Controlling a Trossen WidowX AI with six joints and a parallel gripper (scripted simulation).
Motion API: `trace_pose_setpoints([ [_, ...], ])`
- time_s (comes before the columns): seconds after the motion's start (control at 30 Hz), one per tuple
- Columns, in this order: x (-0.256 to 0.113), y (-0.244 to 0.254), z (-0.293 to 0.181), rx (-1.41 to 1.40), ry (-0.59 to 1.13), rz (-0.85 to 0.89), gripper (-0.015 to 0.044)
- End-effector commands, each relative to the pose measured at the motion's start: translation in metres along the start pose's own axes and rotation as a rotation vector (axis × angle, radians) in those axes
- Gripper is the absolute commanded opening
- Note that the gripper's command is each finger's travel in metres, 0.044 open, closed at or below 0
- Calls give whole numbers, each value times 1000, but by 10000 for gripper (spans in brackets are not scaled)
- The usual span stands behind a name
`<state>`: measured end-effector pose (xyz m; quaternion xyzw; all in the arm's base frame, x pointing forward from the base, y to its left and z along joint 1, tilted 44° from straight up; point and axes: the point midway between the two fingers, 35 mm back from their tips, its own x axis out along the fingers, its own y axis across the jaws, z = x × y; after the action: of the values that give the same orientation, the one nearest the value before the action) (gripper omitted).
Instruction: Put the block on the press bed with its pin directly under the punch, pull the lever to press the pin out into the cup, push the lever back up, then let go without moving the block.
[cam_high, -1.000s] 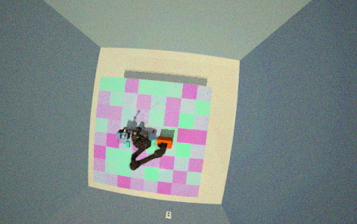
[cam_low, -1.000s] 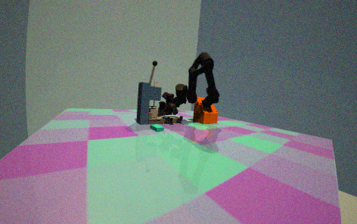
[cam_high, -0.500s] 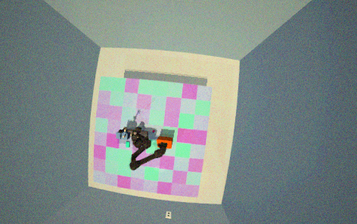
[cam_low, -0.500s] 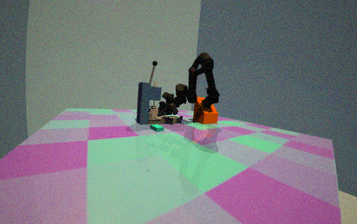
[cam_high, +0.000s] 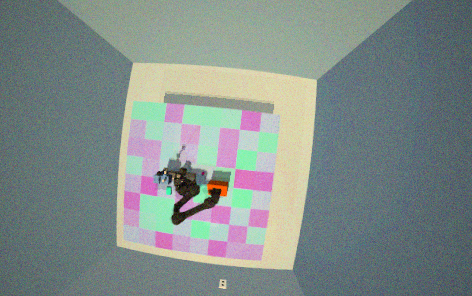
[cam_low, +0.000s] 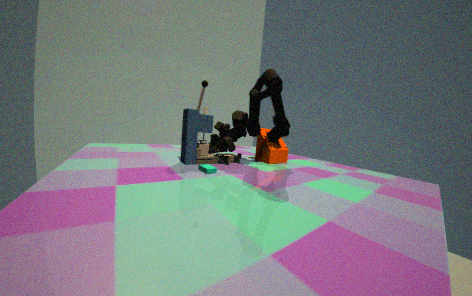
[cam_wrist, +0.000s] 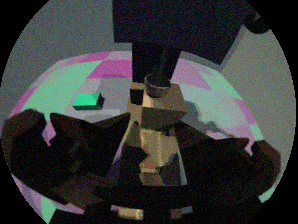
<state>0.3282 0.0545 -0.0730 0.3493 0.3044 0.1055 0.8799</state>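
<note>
Gripper (cam_high: 169, 175) (cam_low: 215, 144) (cam_wrist: 152, 119): opened; nothing is grasped.
Block (cam_low: 202, 149) (cam_wrist: 162, 118): positioned directly ahead, below the punch (cam_low: 203, 136) (cam_wrist: 162, 66); pin alignment cannot be confirmed.

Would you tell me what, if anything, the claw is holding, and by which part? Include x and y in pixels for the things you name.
Nothing appears to be held: the claw (cam_high: 163, 175) (cam_low: 212, 147) (cam_wrist: 152, 119) is open, with the tan block (cam_low: 202, 151) (cam_wrist: 163, 118) just beyond its fingertips.
</note>
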Motion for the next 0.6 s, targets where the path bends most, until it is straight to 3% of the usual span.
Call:
trace_pose_setpoints([
  [0.0,0,2,2,-1,-6,8,300],
  [0.57,0,0,0,0,0,0,300],
])
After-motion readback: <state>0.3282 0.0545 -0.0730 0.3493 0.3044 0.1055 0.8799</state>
